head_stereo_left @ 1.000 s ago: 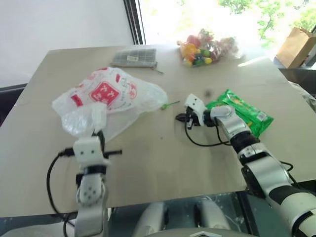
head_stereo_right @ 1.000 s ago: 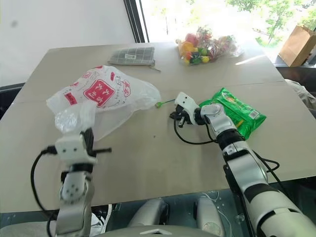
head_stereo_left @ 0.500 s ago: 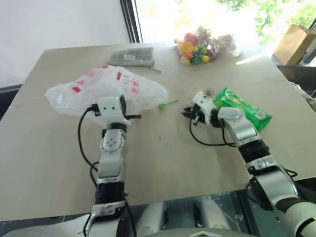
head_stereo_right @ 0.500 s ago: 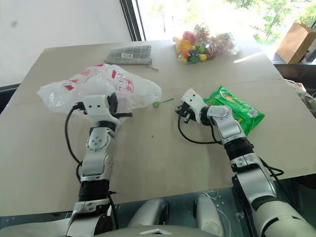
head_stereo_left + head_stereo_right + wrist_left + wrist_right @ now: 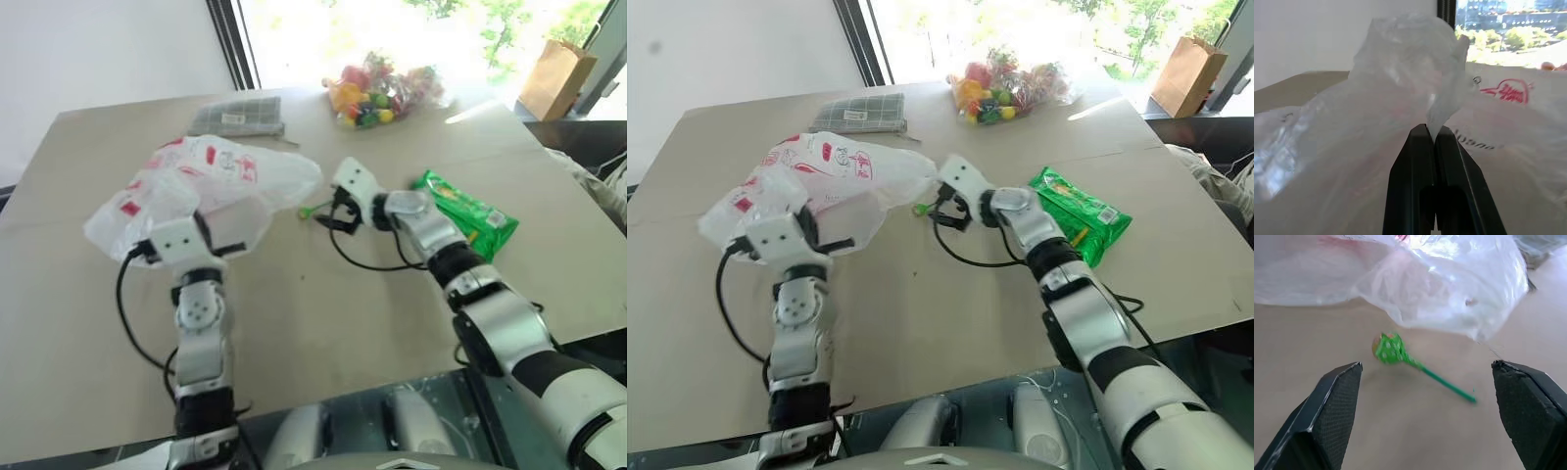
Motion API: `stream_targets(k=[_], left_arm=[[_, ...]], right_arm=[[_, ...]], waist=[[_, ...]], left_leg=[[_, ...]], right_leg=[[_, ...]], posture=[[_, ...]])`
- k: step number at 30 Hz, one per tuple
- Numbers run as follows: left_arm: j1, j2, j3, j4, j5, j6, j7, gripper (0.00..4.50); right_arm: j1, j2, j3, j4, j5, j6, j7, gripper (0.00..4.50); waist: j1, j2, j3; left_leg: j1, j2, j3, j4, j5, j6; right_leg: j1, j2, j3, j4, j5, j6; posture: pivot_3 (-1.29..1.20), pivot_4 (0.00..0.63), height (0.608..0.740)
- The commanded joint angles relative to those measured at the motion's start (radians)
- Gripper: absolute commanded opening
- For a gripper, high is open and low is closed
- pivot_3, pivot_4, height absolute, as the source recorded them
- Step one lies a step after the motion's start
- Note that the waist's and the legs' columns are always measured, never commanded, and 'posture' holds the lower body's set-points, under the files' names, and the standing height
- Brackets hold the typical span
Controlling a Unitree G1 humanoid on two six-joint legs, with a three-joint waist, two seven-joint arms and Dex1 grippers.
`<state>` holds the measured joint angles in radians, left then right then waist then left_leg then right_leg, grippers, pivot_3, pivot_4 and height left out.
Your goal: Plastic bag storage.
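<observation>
The plastic bag point(image 5: 220, 174), thin white film with red print, lies crumpled on the left half of the table, its near part lifted. My left gripper point(image 5: 1431, 128) is shut on a bunched fold of it, and the film billows around the black fingers point(image 5: 1415, 161). In the head views that hand point(image 5: 181, 240) sits at the bag's near edge. My right gripper point(image 5: 1425, 369) stands wide open and empty, just above the table beside the bag's right edge point(image 5: 1474, 298). A green lollipop point(image 5: 1388, 347) lies between its fingers, a little ahead of them.
A shiny green snack packet point(image 5: 468, 211) lies behind my right wrist. At the far side lie a clear bag of colourful round items point(image 5: 377, 86) and a grey checked pouch point(image 5: 240, 116). A brown paper bag point(image 5: 549, 78) stands beyond the table point(image 5: 343, 313).
My right gripper has opened and moved left, up to the lollipop and the bag's edge. The left gripper, still shut on the bag, swung forward, then back to the left, lifting the film.
</observation>
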<state>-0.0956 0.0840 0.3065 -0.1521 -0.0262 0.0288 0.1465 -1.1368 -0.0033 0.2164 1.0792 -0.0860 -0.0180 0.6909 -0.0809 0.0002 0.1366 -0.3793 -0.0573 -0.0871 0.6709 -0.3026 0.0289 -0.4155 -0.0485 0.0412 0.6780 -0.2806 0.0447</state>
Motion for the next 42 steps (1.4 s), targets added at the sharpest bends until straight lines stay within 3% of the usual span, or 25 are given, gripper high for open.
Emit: stream_targets(k=[1,8,23,27,32,39,42], left_arm=[[0.074,-0.017,0.027,-0.102,-0.010,0.015,0.025,0.00],[0.227,-0.082,0.052,-0.236,-0.014,0.036,0.067,0.00],[0.258,-0.103,0.052,-0.260,-0.005,0.036,0.098,0.00],[0.271,-0.106,0.049,-0.278,-0.003,0.043,0.100,0.00],[0.280,-0.108,0.052,-0.295,-0.002,0.052,0.103,0.00],[0.268,-0.110,0.040,-0.286,-0.013,0.064,0.099,0.00],[0.175,-0.083,0.041,-0.245,-0.023,0.087,0.098,0.00]], right_arm=[[-0.072,0.031,-0.006,0.122,-0.037,-0.080,-0.071,4.29],[-0.098,0.081,-0.003,0.240,-0.092,-0.094,-0.081,4.29],[-0.128,0.142,-0.137,0.281,-0.079,-0.025,-0.168,4.29],[-0.122,0.147,-0.125,0.287,-0.111,-0.009,-0.169,3.08],[-0.124,0.149,-0.137,0.285,-0.111,-0.013,-0.189,0.84],[-0.129,0.114,-0.159,0.269,-0.094,-0.050,-0.130,0.84],[-0.146,0.082,-0.210,0.239,-0.034,-0.048,-0.038,0.84]], waist=[[0.011,0.000,0.000],[0.020,0.000,0.000],[0.018,0.000,0.000],[0.018,0.000,0.000],[0.015,0.000,0.000],[0.017,0.000,0.000],[0.026,0.000,0.000]], left_leg=[[-0.001,0.000,-0.001,0.000,0.000,0.000],[-0.001,-0.003,-0.002,0.001,0.000,0.000],[-0.001,-0.002,-0.002,0.001,0.000,0.000],[-0.001,-0.002,-0.002,0.001,0.000,0.000],[-0.001,-0.002,-0.002,0.000,0.000,0.000],[-0.001,-0.003,-0.002,0.001,0.000,0.000],[-0.001,-0.003,-0.002,0.001,0.000,0.000]], right_leg=[[0.000,0.000,0.000,0.000,0.000,0.000],[0.000,-0.003,-0.001,0.000,0.000,0.000],[0.000,-0.003,0.000,0.000,0.000,0.000],[0.000,-0.003,0.000,0.000,0.000,0.000],[0.000,-0.002,0.000,0.001,0.000,0.000],[0.000,-0.003,0.000,0.000,0.000,0.000],[0.000,-0.003,-0.001,0.000,0.000,0.000]], posture=[[0.00,0.150,0.740],[0.00,0.150,0.740],[0.00,0.150,0.740],[0.00,0.150,0.740],[0.00,0.150,0.740],[0.00,0.150,0.740],[0.00,0.150,0.740]])
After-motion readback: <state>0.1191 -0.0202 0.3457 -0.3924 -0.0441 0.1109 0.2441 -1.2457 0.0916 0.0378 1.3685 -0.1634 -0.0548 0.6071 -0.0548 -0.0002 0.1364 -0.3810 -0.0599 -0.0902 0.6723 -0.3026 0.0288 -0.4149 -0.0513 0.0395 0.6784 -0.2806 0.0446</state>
